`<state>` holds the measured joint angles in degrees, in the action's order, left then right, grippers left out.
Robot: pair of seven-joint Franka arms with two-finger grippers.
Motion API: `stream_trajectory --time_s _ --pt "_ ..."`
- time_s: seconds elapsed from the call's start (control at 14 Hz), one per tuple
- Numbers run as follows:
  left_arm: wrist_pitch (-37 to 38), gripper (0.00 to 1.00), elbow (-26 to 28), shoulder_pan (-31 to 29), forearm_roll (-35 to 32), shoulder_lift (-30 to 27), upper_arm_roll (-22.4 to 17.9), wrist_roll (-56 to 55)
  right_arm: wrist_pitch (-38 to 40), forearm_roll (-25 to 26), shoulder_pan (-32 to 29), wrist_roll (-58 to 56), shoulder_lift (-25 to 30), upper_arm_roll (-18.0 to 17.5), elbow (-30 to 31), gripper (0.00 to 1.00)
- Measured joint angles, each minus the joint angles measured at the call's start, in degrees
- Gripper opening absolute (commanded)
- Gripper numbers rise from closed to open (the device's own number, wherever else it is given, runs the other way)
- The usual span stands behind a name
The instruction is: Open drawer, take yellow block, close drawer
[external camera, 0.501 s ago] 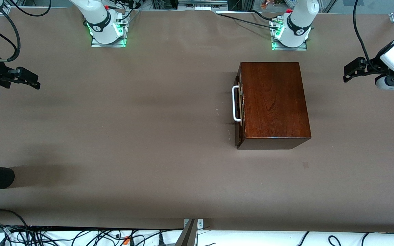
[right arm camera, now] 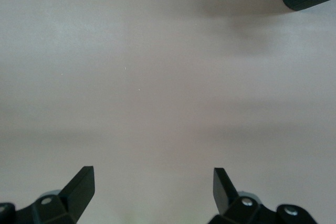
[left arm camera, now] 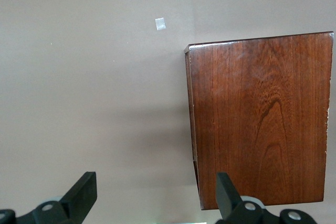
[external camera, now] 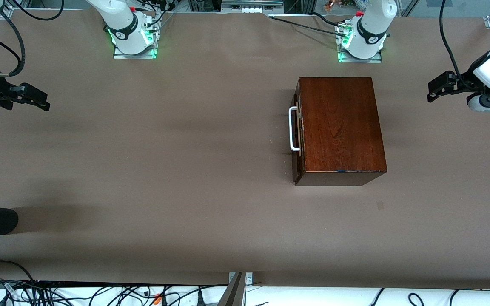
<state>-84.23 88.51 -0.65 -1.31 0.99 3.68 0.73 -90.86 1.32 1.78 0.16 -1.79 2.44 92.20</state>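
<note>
The right gripper (external camera: 43, 103) hung with its jaws wide and empty, well apart from the drawer (external camera: 297, 131), which was shut. Its stiff white handle (external camera: 292, 129) seemed the best hold. The left gripper (external camera: 434, 89), jaws also spread, waited near the box (external camera: 340, 127).

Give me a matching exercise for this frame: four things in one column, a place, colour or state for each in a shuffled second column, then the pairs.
Column one:
1. drawer
2. handle
3. left gripper
4. right gripper

Column two:
A. white
B. open, over bare table at the right arm's end
C. shut in the wooden box
D. open, above the table beside the box, at the left arm's end

Pairs: 1-C, 2-A, 3-D, 4-B
</note>
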Motion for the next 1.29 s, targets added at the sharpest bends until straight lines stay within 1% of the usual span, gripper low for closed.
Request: stream_trajectory --time_s 1.29 --pt "1.4 1.00 0.0 0.0 0.0 0.0 0.0 0.0 0.0 0.0 0.0 0.0 0.0 0.0 -0.2 1.00"
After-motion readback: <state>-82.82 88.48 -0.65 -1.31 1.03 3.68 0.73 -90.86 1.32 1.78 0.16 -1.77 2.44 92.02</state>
